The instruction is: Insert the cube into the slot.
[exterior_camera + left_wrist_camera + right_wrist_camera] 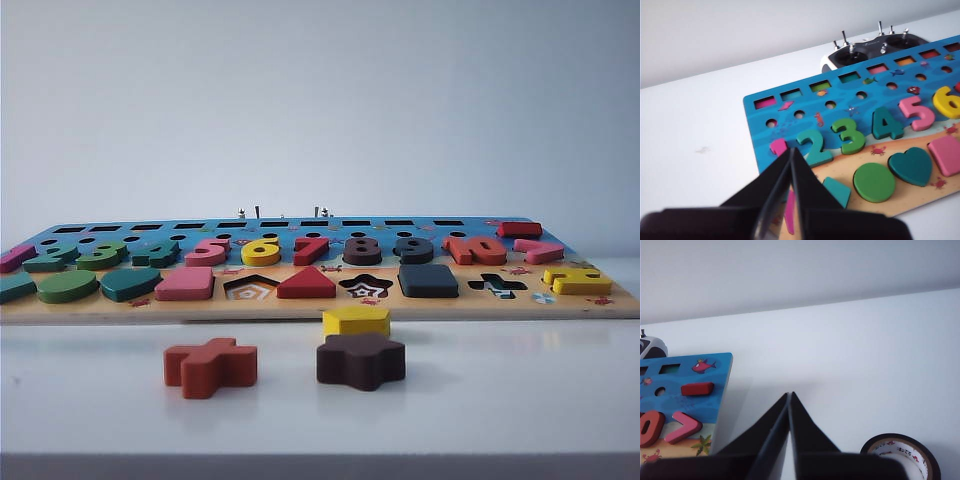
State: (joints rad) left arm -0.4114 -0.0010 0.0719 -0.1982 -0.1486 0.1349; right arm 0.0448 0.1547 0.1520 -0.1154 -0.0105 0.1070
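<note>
Left gripper, jaws pressed together and empty, hovers over the puzzle board's number end. Right gripper, likewise closed and empty, hangs off the board's opposite end near a tape roll. The navy cube already sits flush in its slot along the board's front edge, so insertion appears complete.

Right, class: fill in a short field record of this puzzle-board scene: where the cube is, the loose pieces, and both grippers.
cube: navy cube sits in its slot in the board's front row
board: wooden puzzle board, lying flat on the white table
loose pieces: yellow block, brown star piece, red cross piece, all in front of the board
left gripper: shut, empty, above the board's end with the low numbers
right gripper: shut, empty, over bare table beside the board, near a tape roll
</note>
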